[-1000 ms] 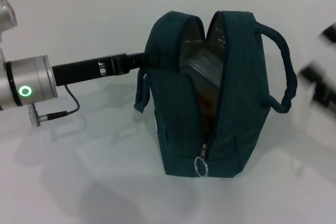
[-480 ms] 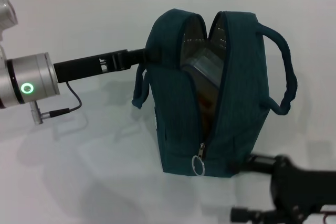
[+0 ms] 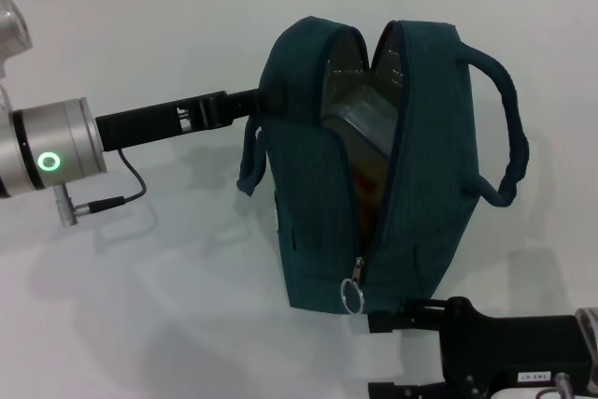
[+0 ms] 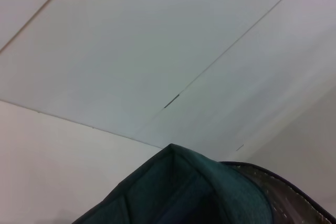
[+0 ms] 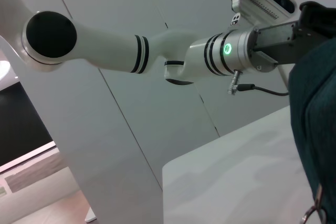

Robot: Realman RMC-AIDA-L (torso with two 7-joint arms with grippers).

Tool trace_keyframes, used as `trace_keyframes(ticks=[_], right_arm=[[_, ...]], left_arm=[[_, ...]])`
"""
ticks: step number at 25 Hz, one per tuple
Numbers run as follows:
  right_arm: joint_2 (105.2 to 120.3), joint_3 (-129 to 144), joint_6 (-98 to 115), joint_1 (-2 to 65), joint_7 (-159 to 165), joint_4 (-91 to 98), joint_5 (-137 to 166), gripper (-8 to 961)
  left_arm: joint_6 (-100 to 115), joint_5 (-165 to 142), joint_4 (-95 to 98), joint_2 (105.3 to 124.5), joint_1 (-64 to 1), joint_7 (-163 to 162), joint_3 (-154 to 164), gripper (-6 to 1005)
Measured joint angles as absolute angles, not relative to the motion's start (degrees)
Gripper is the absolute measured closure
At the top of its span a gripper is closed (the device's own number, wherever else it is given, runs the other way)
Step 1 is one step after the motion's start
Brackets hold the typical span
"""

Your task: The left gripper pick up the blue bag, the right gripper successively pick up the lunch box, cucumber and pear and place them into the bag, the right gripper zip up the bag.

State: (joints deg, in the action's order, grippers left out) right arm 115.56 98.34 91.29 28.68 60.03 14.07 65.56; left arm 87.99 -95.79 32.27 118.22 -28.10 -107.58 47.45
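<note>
Matt woven cloth bag (image 3: 411, 184), shiny metal zip ring (image 3: 354, 297).

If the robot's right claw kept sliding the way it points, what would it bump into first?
Probably the zipper ring at the bottom of the blue bag. The right gripper points left along the table, just below and in front of the bag's base, though depth is hard to judge. The left gripper holds the bag's side.

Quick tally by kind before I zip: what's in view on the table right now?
Bags: 1, the blue bag, standing unzipped
Lunch boxes: 1, the lunch box, inside the bag
Zipper pull rings: 1, the ring
Tools: 2, the left gripper at the bag's side, the right gripper near the ring
Total: 5
</note>
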Motion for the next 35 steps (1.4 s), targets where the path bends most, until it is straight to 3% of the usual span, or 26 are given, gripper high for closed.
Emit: trace_keyframes(ticks=[25,31,35], right_arm=[[116.19,99.2,81.3,29.8,60.3,19.4,60.2,163],[116.19,105.1,76.4,29.6,60.3,19.9,52.7,358],[116.19,108.3,74.3,29.5,60.2,20.7,49.8,547]], left_arm=[[88.7,-96.3,31.7,118.49,-27.9,-107.4,47.8,945],[88.7,-96.2,31.7,118.48,-27.8,-107.3,47.7,945],[88.7,-96.2,31.7,118.25,-27.8,-107.2,47.6,945]])
